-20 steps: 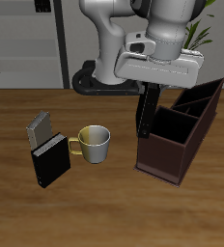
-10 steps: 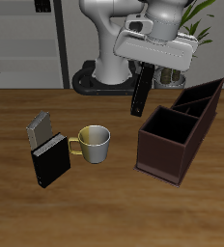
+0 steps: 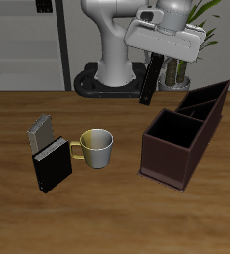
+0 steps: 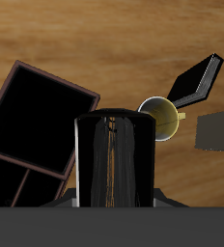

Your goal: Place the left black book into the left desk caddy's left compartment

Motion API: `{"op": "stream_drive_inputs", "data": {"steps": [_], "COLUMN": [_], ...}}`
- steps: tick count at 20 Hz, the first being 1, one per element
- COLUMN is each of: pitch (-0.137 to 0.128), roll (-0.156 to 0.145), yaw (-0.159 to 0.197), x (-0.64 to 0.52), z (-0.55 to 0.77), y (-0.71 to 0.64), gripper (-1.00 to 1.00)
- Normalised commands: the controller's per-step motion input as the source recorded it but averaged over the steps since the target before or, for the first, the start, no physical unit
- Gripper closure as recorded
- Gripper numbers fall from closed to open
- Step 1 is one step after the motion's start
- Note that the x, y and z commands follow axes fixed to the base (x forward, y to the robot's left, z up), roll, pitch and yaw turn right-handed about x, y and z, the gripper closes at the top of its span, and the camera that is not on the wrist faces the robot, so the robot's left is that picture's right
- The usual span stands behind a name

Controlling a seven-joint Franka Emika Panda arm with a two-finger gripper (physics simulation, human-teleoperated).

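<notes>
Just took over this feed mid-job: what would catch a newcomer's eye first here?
The gripper holds the left black book in the air, hanging tilted behind the left desk caddy. The caddy is a long dark brown box with open compartments. Nearer the table's front edge, a mug stands beside two more books.

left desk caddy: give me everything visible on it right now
The left desk caddy is a long, dark brown, open-topped box with thin walls and a dark interior. Dividers split it into a big square, lower-walled section nearer the table's front edge and narrower sections with taller slanted walls farther back. It sits flat on the wooden table, angled to its edges. It looks empty and nothing touches it; the gripper holds the left black book in the air above and behind it.
</notes>
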Motion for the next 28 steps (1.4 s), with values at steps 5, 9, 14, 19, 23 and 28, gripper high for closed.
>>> {"op": "stream_drive_inputs", "data": {"steps": [5,9,14,19,23,28], "pitch": [-0.02,-0.004,0.033,-0.015,-0.007,0.005], "roll": [0.058,0.004,0.036,0.011,0.041,0.003], "yaw": [0.018,-0.02,-0.061,-0.068,-0.08,-0.106], "x": [-0.42,-0.39,-0.26,-0.18,-0.25,-0.24], "z": [-0.1,-0.06,-0.08,0.02,-0.01,-0.06], "y": [0.32,0.29,0.23,0.14,0.2,0.2], "gripper": [1.0,1.0,1.0,1.0,1.0,1.0]}}
